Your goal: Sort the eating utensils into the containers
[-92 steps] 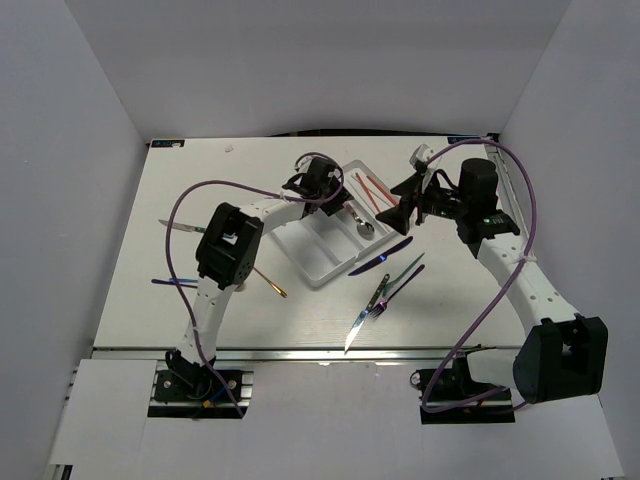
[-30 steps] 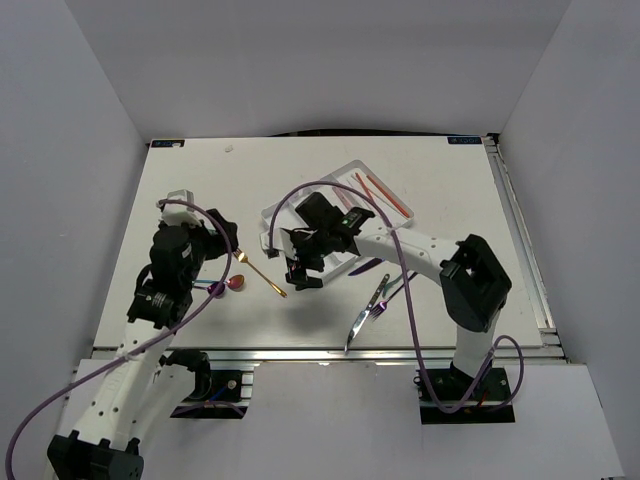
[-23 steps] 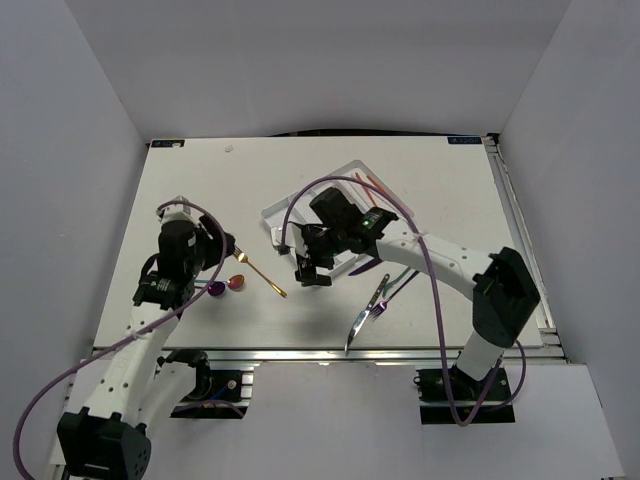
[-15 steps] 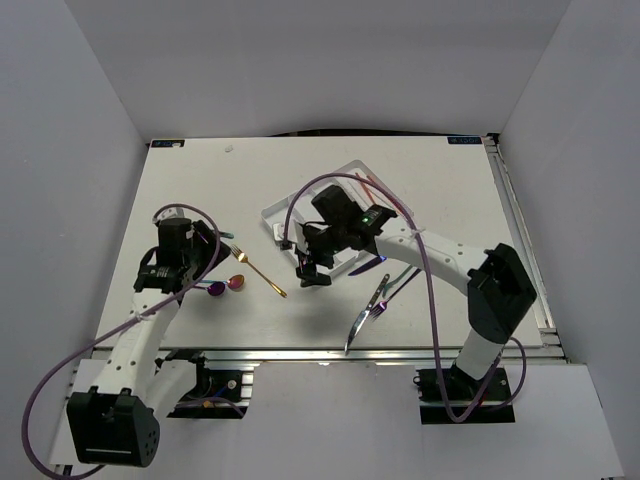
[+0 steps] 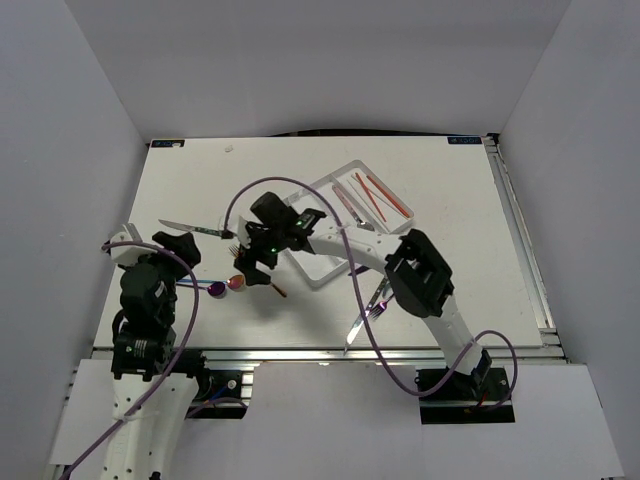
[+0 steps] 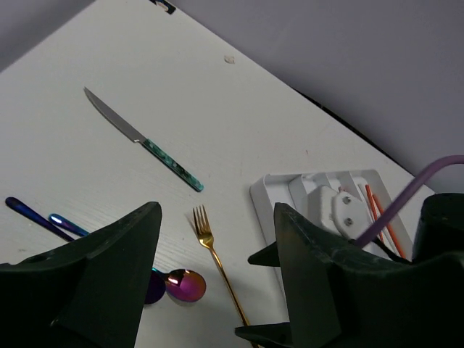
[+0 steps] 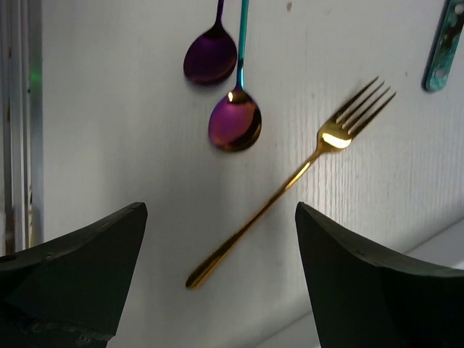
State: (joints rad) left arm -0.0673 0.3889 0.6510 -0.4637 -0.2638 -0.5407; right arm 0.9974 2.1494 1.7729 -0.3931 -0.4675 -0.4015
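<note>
Right hand [image 7: 221, 250] spread wide above gold fork [image 7: 290, 181], seemingly not touching.

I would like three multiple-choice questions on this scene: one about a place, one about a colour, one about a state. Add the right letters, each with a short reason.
1. Where do the red-orange chopsticks lie?
A) in the white tray
B) at the near edge
C) at the far left corner

2. What colour is the fork below the right end effector?
A) silver
B) gold
C) red

3. How is the right end effector?
A) shut on the fork
B) shut, holding nothing
C) open, holding nothing

Answers:
1 A: the top view shows them inside a compartment of the tray.
2 B: it shines gold in the right wrist view.
3 C: its fingers stand wide apart and the fork lies free below them.
</note>
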